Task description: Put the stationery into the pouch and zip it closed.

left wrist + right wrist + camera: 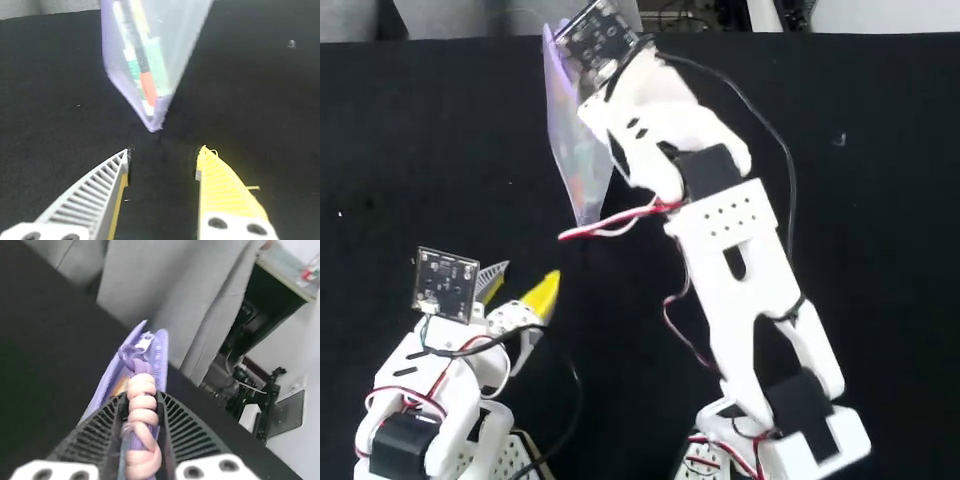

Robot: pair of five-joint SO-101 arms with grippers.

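The right tool [141, 394] is clamped on the pouch's [576, 150] pink cord [142, 450]. The pouch hangs upright, one corner pointing down, near the surface's [880, 200] far edge. The left tool [162, 155] is partly open, empty.

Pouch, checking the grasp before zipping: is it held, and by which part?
The right gripper holds the pouch by the pink coiled cord at its zipper end. The left gripper is open and holds nothing.

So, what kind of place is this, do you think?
Probably a robotics lab or workshop: two small arms stand at a black table, and behind it are a grey partition and tangled cables.
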